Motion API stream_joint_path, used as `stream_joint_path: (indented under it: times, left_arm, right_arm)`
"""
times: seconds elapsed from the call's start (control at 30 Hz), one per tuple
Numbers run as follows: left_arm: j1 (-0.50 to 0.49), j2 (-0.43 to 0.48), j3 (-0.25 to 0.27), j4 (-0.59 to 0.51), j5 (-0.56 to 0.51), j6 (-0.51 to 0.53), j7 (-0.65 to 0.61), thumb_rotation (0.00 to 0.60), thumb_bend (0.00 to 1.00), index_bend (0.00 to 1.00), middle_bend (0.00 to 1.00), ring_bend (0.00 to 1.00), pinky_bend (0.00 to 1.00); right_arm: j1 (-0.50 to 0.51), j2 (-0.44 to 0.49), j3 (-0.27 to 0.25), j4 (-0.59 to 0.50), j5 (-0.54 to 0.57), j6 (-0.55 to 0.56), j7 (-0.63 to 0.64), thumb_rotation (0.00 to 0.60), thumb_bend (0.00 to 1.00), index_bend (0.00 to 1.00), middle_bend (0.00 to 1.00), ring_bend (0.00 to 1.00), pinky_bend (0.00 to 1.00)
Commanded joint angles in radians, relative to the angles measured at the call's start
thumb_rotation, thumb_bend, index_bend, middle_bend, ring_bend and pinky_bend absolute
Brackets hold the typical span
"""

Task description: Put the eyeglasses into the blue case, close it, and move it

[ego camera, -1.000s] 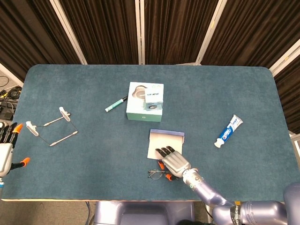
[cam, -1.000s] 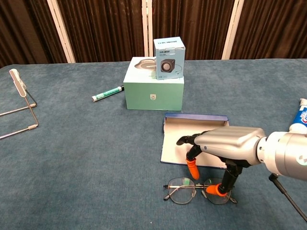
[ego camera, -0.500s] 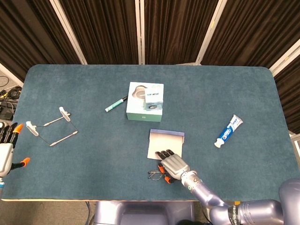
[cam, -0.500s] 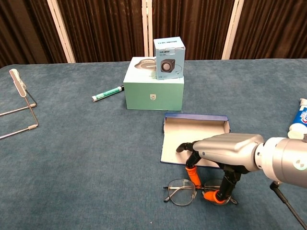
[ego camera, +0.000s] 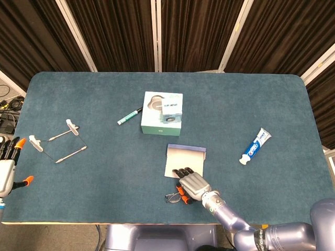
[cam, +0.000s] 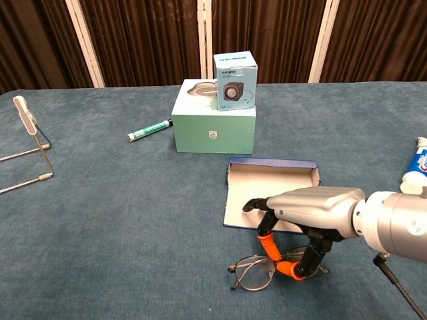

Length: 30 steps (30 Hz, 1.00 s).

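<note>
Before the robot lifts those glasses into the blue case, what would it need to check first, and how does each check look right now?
1. Right hand has the eyeglasses pinched: ok, orange fingertips close on the frame's middle, one side tilted up.
2. Grip firm enough to lift: cannot tell.
3. Blue case open to receive them: ok, lid up, pale inside showing.
4. Path to the case free: ok, it lies just beyond the hand; the green box stands farther back.
5. Left hand out of the way: ok, at the table's far left edge, fingers apart.
6. Toothpaste tube away from the work: ok.

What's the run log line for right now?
right hand pinching eyeglasses | blue case open, empty | left hand idle
</note>
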Motion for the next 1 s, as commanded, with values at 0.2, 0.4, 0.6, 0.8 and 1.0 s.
stream_joint_path:
  times: [0.2, 0.4, 0.6, 0.8, 1.0]
  left_arm:
    - [0.0, 0.002, -0.001, 0.0, -0.001, -0.001, -0.007, 0.6, 0.0, 0.0, 0.0, 0.0, 0.0]
    - [0.0, 0.004, -0.001, 0.0, -0.001, -0.001, -0.012, 0.6, 0.0, 0.0, 0.0, 0.0, 0.0]
    - [-0.001, 0.006, -0.003, 0.001, -0.004, -0.003, -0.018, 0.6, 0.0, 0.0, 0.0, 0.0, 0.0]
    - [-0.005, 0.006, -0.004, 0.005, -0.014, -0.015, -0.023, 0.6, 0.0, 0.0, 0.0, 0.0, 0.0]
    - [-0.008, 0.004, -0.006, 0.011, -0.023, -0.023, -0.023, 0.6, 0.0, 0.0, 0.0, 0.0, 0.0]
  right_arm:
    - [0.001, 0.024, 0.041, -0.011, -0.009, 0.021, 0.05, 0.6, 0.38, 0.64, 0.0, 0.0, 0.0]
    - [0.008, 0.038, 0.101, 0.02, 0.018, 0.04, 0.101, 0.6, 0.39, 0.64, 0.0, 0.0, 0.0]
    - [0.026, 0.033, 0.146, 0.081, 0.084, 0.048, 0.118, 0.6, 0.4, 0.64, 0.0, 0.0, 0.0]
    - [0.047, -0.006, 0.172, 0.188, 0.182, 0.047, 0.122, 0.6, 0.42, 0.63, 0.0, 0.0, 0.0]
    - [0.06, -0.053, 0.19, 0.258, 0.228, 0.056, 0.124, 0.6, 0.41, 0.63, 0.0, 0.0, 0.0]
